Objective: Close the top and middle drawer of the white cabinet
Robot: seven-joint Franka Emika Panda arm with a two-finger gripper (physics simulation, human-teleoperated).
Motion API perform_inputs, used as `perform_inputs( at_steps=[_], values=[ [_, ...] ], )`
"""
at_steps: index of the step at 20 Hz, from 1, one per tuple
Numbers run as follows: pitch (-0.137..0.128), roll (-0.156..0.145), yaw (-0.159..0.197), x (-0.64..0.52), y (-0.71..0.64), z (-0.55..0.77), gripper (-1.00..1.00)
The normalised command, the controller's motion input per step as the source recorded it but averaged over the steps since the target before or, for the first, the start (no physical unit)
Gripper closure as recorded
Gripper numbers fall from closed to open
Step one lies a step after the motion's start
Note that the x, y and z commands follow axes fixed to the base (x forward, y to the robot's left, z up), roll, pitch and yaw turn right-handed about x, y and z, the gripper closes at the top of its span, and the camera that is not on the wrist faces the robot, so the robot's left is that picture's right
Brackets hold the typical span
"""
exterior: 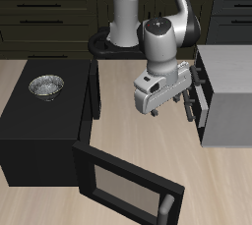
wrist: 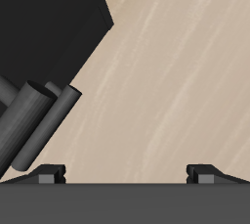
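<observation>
The white cabinet (exterior: 228, 106) is cut off at the picture's edge (drawer fronts indistinct).

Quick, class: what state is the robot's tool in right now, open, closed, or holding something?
Tool: open, holding nothing, its fingertips set wide apart above bare table, beside the white cabinet.

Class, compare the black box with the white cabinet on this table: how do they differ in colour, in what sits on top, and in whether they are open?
The black box is black; the white cabinet is pale grey. A metal bowl sits on the box; nothing shows on the cabinet's top. The box's windowed door hangs wide open; the cabinet has no drawers visibly pulled out. Both are boxy and rest on the table.
</observation>
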Motion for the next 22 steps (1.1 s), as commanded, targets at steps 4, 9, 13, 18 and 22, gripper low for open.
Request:
perform_inputs(
  at_steps=[4,9,13,18,22],
  values=[
    [0.001,0.04,-0.009,-0.03,0.29,-0.01,-1.0],
    [-0.011,0.056,-0.01,-0.04,0.39,0.04,-1.0],
    [-0.047,0.082,0.058,-0.1,0.43,0.03,-1.0],
    [0.0,0.085,0.078,-0.08,0.4,-0.13,-1.0],
    [-0.013,0.082,0.023,-0.04,0.37,-0.04,-1.0]
  ],
)
